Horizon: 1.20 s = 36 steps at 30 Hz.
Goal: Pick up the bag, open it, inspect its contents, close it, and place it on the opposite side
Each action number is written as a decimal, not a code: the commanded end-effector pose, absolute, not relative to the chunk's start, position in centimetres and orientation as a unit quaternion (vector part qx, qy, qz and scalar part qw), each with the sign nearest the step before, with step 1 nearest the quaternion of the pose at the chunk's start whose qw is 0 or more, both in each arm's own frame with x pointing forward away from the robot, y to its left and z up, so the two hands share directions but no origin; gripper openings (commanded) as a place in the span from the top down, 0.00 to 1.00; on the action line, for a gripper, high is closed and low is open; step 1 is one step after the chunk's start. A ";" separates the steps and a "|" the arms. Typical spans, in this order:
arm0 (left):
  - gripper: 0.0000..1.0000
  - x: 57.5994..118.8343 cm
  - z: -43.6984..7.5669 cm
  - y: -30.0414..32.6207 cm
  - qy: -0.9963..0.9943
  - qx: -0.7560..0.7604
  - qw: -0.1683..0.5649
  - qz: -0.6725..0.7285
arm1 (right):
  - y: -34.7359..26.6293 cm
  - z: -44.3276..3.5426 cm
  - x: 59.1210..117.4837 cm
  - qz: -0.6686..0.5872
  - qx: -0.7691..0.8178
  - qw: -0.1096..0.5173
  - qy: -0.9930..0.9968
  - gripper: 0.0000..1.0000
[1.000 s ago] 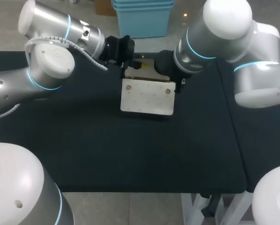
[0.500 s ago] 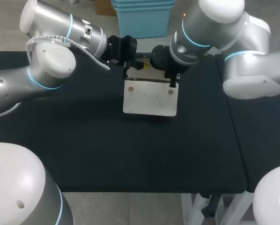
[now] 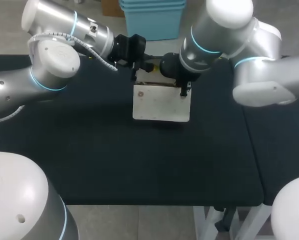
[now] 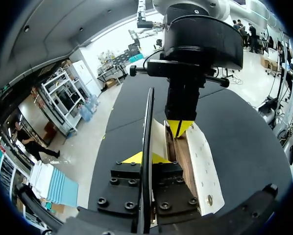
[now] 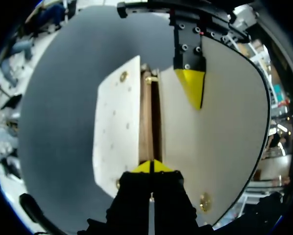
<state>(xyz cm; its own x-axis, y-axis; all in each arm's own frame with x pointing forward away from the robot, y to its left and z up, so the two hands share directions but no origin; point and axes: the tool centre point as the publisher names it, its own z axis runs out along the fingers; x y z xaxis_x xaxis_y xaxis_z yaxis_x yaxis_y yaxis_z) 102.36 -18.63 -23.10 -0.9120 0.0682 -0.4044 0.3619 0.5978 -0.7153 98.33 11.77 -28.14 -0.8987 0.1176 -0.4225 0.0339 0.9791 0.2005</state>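
The bag (image 3: 161,103) was held at the table's (image 3: 139,160) far middle, its mouth slightly parted; only brown lining was seen inside. One panel was clenched by the left gripper (image 4: 146,157), the rim by the right gripper (image 5: 151,167).

Left arm (image 3: 49,65), upper left of the head view: rounded silver-white shells, cyan rings (image 3: 42,87) at the joints, a white coiled cable (image 3: 103,61) along the wrist. Right arm (image 3: 229,40), upper right: the same shells and rings. Left gripper (image 4: 146,157) and right gripper (image 5: 151,166): black blocks with round screws and yellow tips.
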 end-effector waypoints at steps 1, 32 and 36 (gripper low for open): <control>1.00 102.6 -23.3 -18.7 0.876 0.117 0.172 -0.435 | 12.1 -28.9 97.9 0.094 0.040 0.227 0.968 1.00; 1.00 100.9 -22.7 -18.0 0.869 0.133 0.190 -0.437 | 13.2 -29.1 98.3 0.061 0.047 0.299 0.951 1.00; 1.00 100.9 -23.0 -18.1 0.870 0.134 0.189 -0.436 | 13.5 -28.8 98.6 0.060 0.042 0.305 0.949 1.00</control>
<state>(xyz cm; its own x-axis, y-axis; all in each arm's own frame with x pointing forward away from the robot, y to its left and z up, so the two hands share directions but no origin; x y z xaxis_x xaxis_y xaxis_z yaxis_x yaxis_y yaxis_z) 100.89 -18.03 -22.94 -0.8938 0.0707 -0.4430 0.3963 0.5870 -0.7060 98.47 13.11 -28.59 -0.8137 0.1161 -0.5695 0.0407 0.9888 0.1433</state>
